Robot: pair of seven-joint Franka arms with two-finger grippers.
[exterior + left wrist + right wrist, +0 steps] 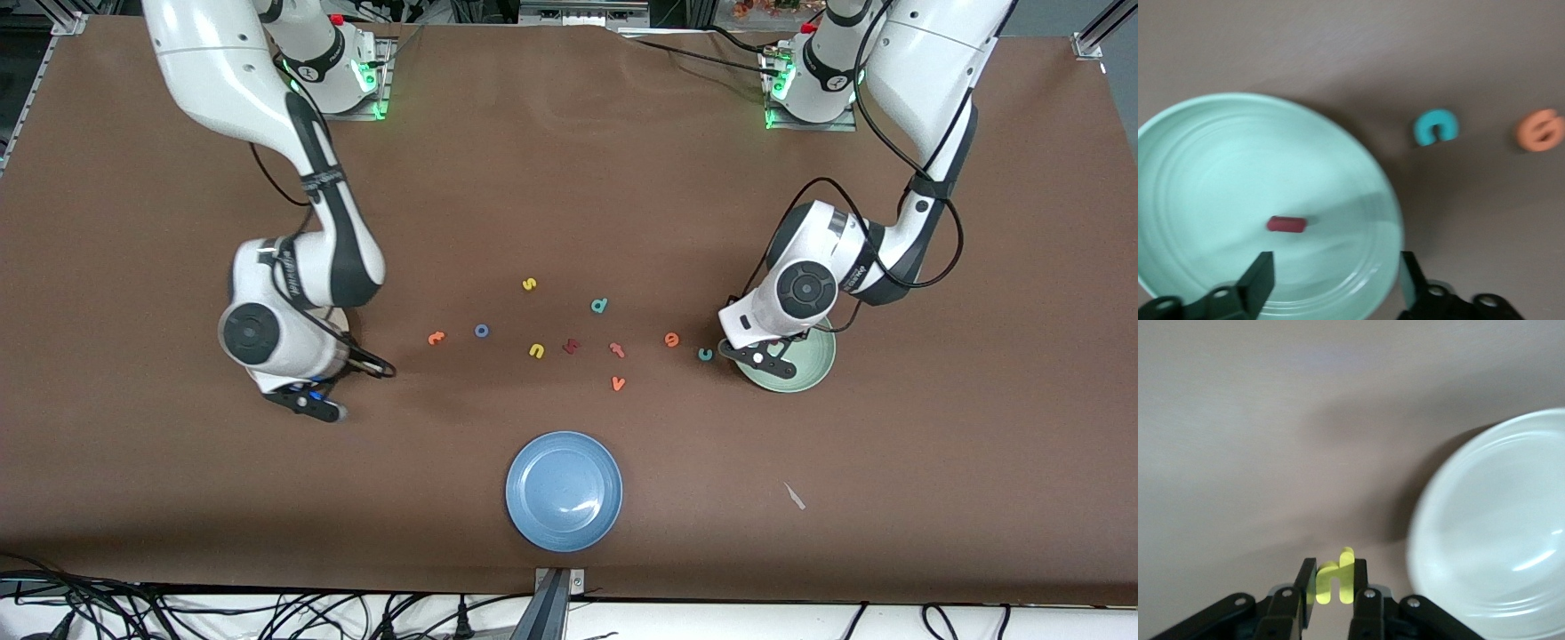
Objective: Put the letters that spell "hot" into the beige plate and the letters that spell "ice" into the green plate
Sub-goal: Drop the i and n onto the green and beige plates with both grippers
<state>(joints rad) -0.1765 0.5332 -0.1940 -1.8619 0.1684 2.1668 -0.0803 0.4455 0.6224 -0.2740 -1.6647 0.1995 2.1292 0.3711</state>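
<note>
The left gripper hangs over the green plate, jaws apart, with the dark red i lying in the plate. The right gripper, beside the beige plate, has its jaws clamped on the yellow h. The foam letters look light and soft, best pinched by their side edges; the teal c and orange e wait on the bench just beside the green plate.

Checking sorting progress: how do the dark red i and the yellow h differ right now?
The dark red i lies flat inside the green plate, released under the open left claw; the yellow h is pinched upright in the shut right claw, over bare table beside the beige plate, not in it. The i is a plain bar; the h is arched. Both are small foam letters.
</note>
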